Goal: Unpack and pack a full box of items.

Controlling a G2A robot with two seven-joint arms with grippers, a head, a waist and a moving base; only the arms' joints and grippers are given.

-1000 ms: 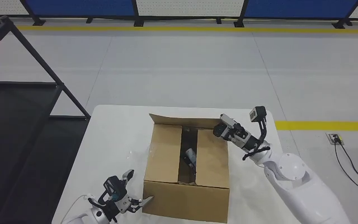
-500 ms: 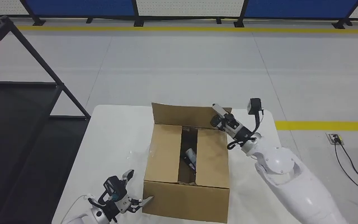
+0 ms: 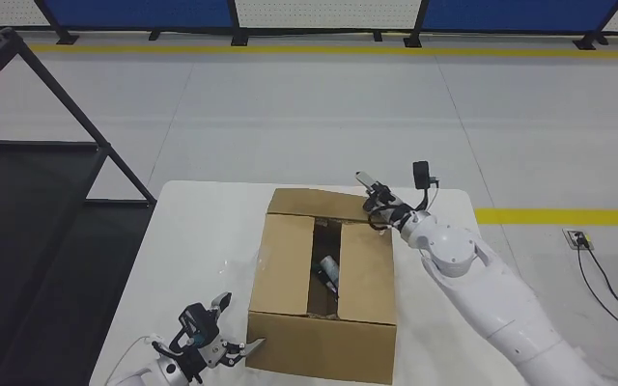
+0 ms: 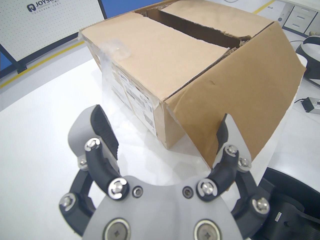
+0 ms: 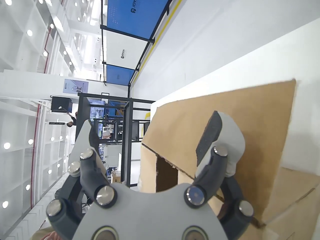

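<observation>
A brown cardboard box point(image 3: 290, 280) stands in the middle of the white table point(image 3: 193, 251). Its two long flaps point(image 4: 160, 48) lie nearly flat, and the gap between them shows a dark item point(image 3: 329, 271) inside. The far end flap point(image 3: 319, 204) stands up. My right gripper point(image 3: 370, 198) is open at the far right corner of the box, beside that end flap point(image 5: 225, 116). My left gripper point(image 3: 236, 348) is open low over the table, facing the box's near left corner point(image 4: 165, 101), with nothing between its fingers.
Loose clear tape point(image 4: 112, 48) hangs from the box's left side by a printed label point(image 4: 137, 101). A black metal frame point(image 3: 58, 193) stands off the table's left edge. The table's far edge runs just behind the box.
My right gripper has moved from over the right long flap to the far edge of the box. The far end flap has tilted and shows more of its face. The left arm stayed put.
</observation>
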